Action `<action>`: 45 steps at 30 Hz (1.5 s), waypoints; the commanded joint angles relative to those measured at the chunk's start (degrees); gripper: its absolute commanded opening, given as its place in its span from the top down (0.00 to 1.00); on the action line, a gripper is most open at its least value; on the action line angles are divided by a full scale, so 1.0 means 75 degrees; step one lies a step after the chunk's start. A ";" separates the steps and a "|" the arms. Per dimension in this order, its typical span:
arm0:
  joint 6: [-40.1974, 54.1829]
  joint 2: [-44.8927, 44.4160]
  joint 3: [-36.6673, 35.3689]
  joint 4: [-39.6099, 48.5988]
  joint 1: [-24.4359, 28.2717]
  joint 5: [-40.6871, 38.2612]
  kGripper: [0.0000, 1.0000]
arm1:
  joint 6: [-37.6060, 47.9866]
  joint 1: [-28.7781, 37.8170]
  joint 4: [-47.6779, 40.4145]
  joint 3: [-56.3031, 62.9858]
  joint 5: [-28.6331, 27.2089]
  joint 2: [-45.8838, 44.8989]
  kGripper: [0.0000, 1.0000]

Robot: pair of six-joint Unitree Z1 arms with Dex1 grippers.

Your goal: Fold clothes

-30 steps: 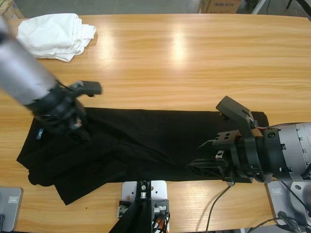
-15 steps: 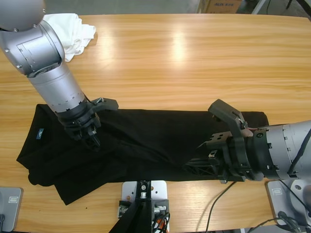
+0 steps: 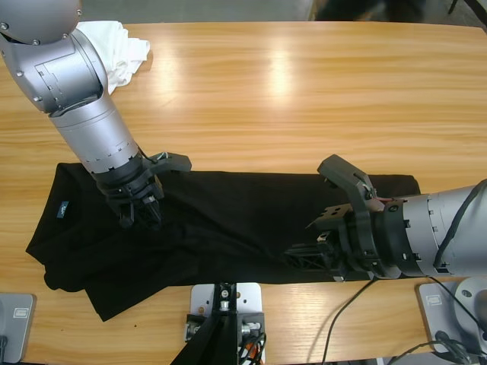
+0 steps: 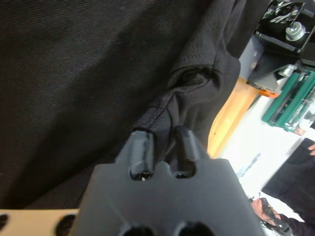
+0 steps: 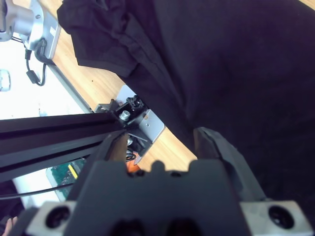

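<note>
The black polo shirt point(image 3: 243, 213) lies spread lengthwise along the table's front edge, with a small blue label point(image 3: 62, 209) near its left end. My left gripper point(image 3: 141, 217) points down onto the shirt's left part. In the left wrist view it point(image 4: 160, 142) is shut on a raised fold of the black fabric point(image 4: 197, 83). My right gripper point(image 3: 313, 217) stands open low over the shirt's right half. In the right wrist view its jaws point(image 5: 165, 142) are spread over the shirt's front hem point(image 5: 162, 93). The white garments point(image 3: 125, 53) lie at the far left corner, partly hidden by my left arm.
The wooden table point(image 3: 304, 99) stretches behind the shirt. The shirt's front hem lies close to the table's front edge point(image 3: 304, 296). A person point(image 4: 275, 216) shows small at the left wrist view's lower right.
My left arm came in from the left and settled its gripper onto the shirt, drifting slightly right. The right gripper crept left along the shirt, still open.
</note>
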 commanded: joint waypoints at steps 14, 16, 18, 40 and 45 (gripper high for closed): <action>0.0168 -0.0251 0.0012 0.0388 -0.1101 -0.0359 1.00 | 0.0217 0.0068 -0.0287 0.0333 -0.0169 0.0280 0.45; 0.0112 -0.0408 -0.0023 0.0395 -0.1253 -0.0052 1.00 | 0.0236 0.0068 -0.0357 0.0370 -0.0181 0.0308 0.45; 0.0058 -0.0492 -0.0145 0.0388 -0.1344 0.0569 1.00 | 0.0299 0.0068 -0.0575 0.0461 -0.0181 0.0409 0.45; 0.0595 0.0611 -0.2222 0.0945 -0.1213 0.2154 1.00 | 0.0480 0.0068 -0.1433 0.0977 -0.0059 0.0843 0.45; 0.0571 0.0848 -0.2508 0.1025 -0.1141 0.2154 1.00 | 0.0515 0.0068 -0.1410 0.1012 -0.0005 0.0761 0.45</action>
